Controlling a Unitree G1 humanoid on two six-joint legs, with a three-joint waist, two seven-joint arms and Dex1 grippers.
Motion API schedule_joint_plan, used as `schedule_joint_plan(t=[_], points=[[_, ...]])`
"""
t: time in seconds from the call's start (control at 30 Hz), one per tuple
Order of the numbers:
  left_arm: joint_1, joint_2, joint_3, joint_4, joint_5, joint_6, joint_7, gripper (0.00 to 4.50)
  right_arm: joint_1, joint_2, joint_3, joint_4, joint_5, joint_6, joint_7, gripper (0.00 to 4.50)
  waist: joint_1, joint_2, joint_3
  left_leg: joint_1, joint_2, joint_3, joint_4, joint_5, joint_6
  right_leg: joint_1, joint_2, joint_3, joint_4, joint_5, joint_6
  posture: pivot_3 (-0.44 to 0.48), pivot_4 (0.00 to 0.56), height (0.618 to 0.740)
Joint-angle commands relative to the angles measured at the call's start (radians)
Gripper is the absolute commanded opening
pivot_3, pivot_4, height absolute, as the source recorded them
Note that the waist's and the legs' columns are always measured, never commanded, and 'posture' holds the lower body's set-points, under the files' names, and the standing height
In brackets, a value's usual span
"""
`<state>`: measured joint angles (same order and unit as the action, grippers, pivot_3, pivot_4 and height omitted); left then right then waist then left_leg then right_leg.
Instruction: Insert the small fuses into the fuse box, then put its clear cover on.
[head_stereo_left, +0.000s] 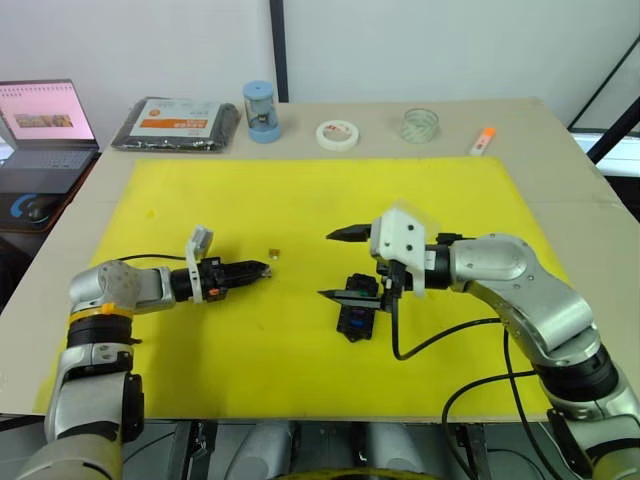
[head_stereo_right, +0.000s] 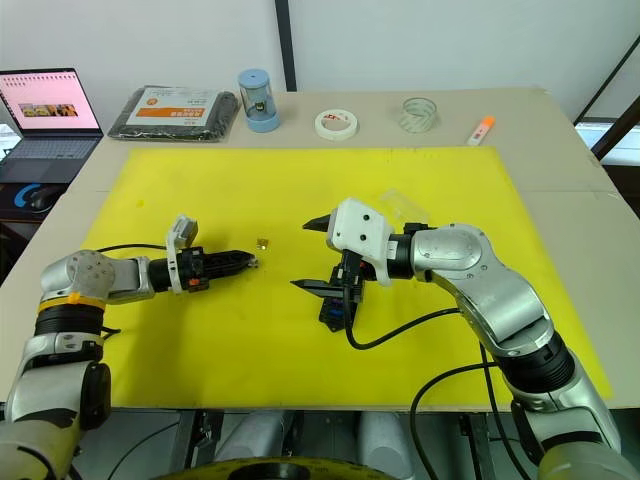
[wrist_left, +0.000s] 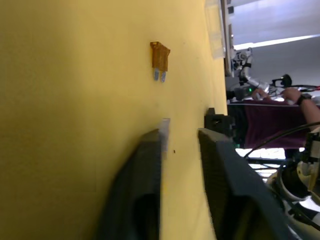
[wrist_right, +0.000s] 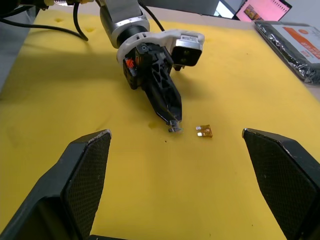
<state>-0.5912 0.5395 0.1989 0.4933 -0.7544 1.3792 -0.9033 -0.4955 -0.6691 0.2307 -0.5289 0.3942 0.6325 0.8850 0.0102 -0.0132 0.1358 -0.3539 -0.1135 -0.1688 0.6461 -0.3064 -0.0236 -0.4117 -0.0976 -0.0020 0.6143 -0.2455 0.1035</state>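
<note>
on a yellow mat (head_stereo_left: 300, 200) covering the bench (head_stereo_left: 560, 140), the left end effector (head_stereo_left: 262, 269) lies low over the mat, its two black fingers (wrist_left: 145, 190) drawn nearly together and closing around a small pale fuse (wrist_left: 164, 134) at their tips, as the left wrist view and right wrist view show. just beyond those tips, apart from them, a brown fuse (head_stereo_left: 274, 255) lies flat on the mat with its two metal blades showing. to the right, the right end effector (head_stereo_left: 338, 265) hovers with its fingers spread wide, holding nothing, directly above the black fuse box (head_stereo_left: 357, 316), which sits on the mat near its centre with a blue fuse (head_stereo_left: 357, 324) seated in one slot. the clear cover (head_stereo_right: 400, 207) lies on the mat just beyond the right wrist, partly hidden by it. along the far edge of the bench stand a black packet with an orange label (head_stereo_left: 176, 124), a blue cylinder (head_stereo_left: 261, 111), a white tape roll (head_stereo_left: 337, 134), a clear tape roll (head_stereo_left: 420, 125) and an orange-capped marker (head_stereo_left: 482, 141). an open laptop (head_stereo_left: 42, 125) sits at far left.
</note>
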Motion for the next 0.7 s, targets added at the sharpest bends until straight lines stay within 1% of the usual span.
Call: schedule_joint_plan(t=[0.03, 0.1, 0.27, 0.37, 0.47, 0.57, 0.67, 0.7], points=[[0.056, -0.001, -0.036, 0.001, 0.034, -0.003, 0.017, 0.01, 0.000, -0.003, -0.027, -0.009, -0.005, -0.027, -0.001, 4.50, 0.000, 0.002, -0.001, 0.000, 0.000, 0.000, 0.000, 0.000, 0.000, 0.000, 0.000, 0.000, 0.000, 0.000, 0.000, 0.000, 0.150, 0.740], [0.069, 0.006, -0.038, -0.013, 0.033, -0.005, 0.012, 0.01, 0.006, -0.004, -0.027, -0.001, -0.007, -0.037, 0.001, 4.50, -0.004, 0.004, -0.003, 0.001, 0.000, 0.000, 0.000, 0.000, 0.000, 0.000, 0.000, 0.000, 0.000, 0.000, 0.000, 0.000, 0.150, 0.740], [0.068, 0.019, -0.021, -0.035, 0.016, 0.008, 0.006, 0.01, 0.013, 0.010, -0.037, 0.019, 0.003, -0.052, 0.002, 4.50, -0.011, 0.004, -0.003, 0.001, 0.001, 0.000, 0.000, 0.000, 0.000, 0.000, 0.000, 0.000, 0.000, 0.000, 0.000, 0.000, 0.150, 0.740], [0.059, 0.031, -0.008, -0.076, -0.011, 0.024, -0.010, 0.01, 0.011, 0.018, -0.047, 0.030, 0.015, -0.050, 0.000, 4.50, -0.017, 0.004, -0.003, 0.001, 0.001, 0.000, 0.000, 0.000, 0.000, 0.000, 0.000, 0.000, 0.000, 0.000, 0.000, 0.000, 0.150, 0.740], [0.044, 0.059, -0.004, -0.195, -0.059, 0.033, -0.047, 0.01, -0.004, 0.028, -0.072, 0.038, 0.045, -0.018, -0.010, 4.50, -0.022, 0.004, -0.003, 0.000, 0.001, 0.000, 0.000, 0.000, 0.000, -0.001, 0.000, 0.001, 0.000, 0.000, 0.000, 0.000, 0.150, 0.740], [0.033, 0.097, -0.030, -0.369, -0.112, 0.024, -0.105, 0.01, -0.014, 0.040, -0.105, 0.046, 0.091, 0.029, -0.021, 4.50, -0.021, 0.003, -0.002, -0.002, 0.001, 0.000, 0.000, 0.000, 0.000, -0.002, 0.000, 0.001, 0.000, 0.000, 0.000, 0.000, 0.150, 0.740], [-0.005, 0.100, -0.036, -0.534, -0.148, -0.051, -0.145, 0.01, -0.026, 0.031, -0.151, 0.046, 0.168, 0.120, -0.022, 4.50, -0.017, 0.003, -0.002, -0.002, 0.001, 0.000, 0.000, 0.000, 0.000, -0.001, 0.000, 0.001, -0.001, 0.000, 0.000, 0.000, 0.150, 0.740], [-0.013, 0.098, -0.037, -0.565, -0.149, -0.078, -0.150, 0.01, -0.031, 0.025, -0.160, 0.046, 0.187, 0.145, -0.021, 4.50, -0.015, 0.003, -0.002, -0.002, 0.001, 0.000, 0.000, 0.000, 0.000, -0.001, 0.000, 0.001, -0.001, 0.000, 0.000, 0.000, 0.150, 0.740]])
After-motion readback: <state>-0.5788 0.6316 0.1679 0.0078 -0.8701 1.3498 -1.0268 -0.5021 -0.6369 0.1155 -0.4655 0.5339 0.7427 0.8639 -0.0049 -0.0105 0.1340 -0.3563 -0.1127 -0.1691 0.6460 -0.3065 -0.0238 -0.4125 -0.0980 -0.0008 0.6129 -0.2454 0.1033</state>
